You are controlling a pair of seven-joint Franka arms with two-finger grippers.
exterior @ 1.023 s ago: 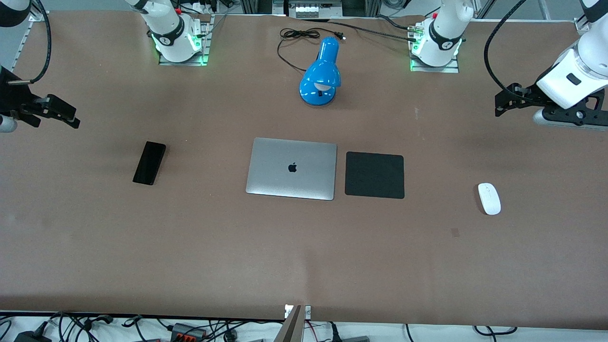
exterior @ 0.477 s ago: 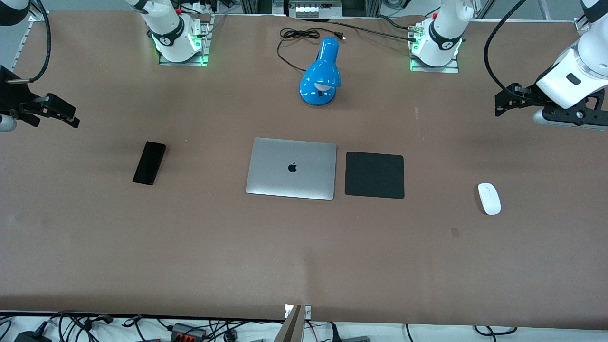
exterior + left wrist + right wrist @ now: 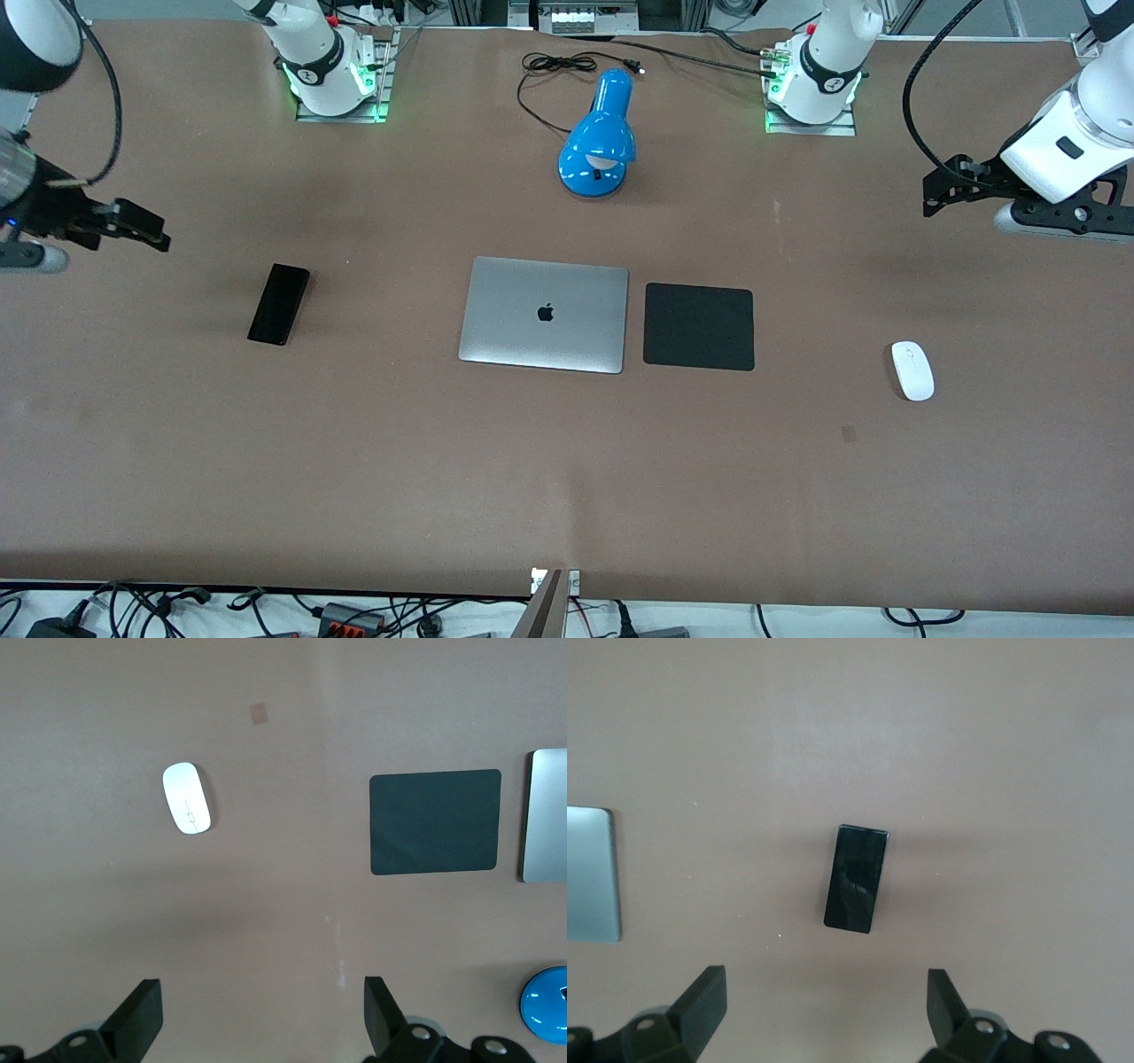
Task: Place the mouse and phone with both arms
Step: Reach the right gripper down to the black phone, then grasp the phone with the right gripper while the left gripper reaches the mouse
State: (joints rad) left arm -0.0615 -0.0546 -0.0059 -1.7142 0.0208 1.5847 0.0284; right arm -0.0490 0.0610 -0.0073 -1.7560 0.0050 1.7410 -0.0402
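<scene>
The bench (image 3: 354, 461) carries a closed silver laptop (image 3: 544, 315) at its middle, with a square black mouse pad (image 3: 699, 326) just beside it toward the left arm's end, a thin gap between the two. The mouse (image 3: 912, 370) lies flat on the bench, well apart from the pad toward the left arm's end and a little nearer the front camera than the pad's middle; in the left wrist view it shows as a white oval (image 3: 187, 798) with a thin centre line. The phone (image 3: 279, 303) lies flat, face up, well apart from the laptop toward the right arm's end, its long side slightly tilted; the right wrist view shows it (image 3: 856, 877) alone on bare bench with the laptop's edge (image 3: 591, 873) off to one side. A blue desk lamp (image 3: 600, 136) sits farther from the front camera than the laptop, its black cord (image 3: 554, 66) looped near the bases. The left gripper (image 3: 952, 184) hangs in the air over bare bench at the left arm's end, its jaws spread wide and holding nothing. The right gripper (image 3: 133, 227) hangs over bare bench at the right arm's end, its jaws likewise spread wide and empty.
</scene>
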